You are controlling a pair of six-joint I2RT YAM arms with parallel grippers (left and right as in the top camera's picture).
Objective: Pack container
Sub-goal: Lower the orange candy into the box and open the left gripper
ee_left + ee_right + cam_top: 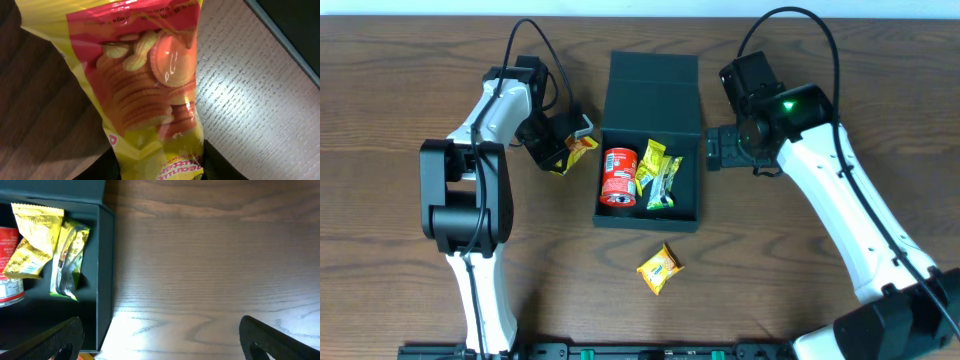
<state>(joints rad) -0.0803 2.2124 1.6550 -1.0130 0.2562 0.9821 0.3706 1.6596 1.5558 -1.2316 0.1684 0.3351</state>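
The dark teal container (686, 205) lies open in the middle of the table, its lid flap (652, 95) folded back. Inside are a red can (618, 176), a yellow packet (649, 166) and a green packet (664, 186). My left gripper (563, 152) is shut on a yellow and red peanut butter cracker packet (150, 95), just left of the container. My right gripper (716, 150) is open and empty at the container's right wall (104, 270). The right wrist view shows the yellow packet (31, 240) and green packet (67, 262) inside.
Another yellow snack packet (659, 268) lies on the wooden table in front of the container. The arm bases stand at the front left and front right.
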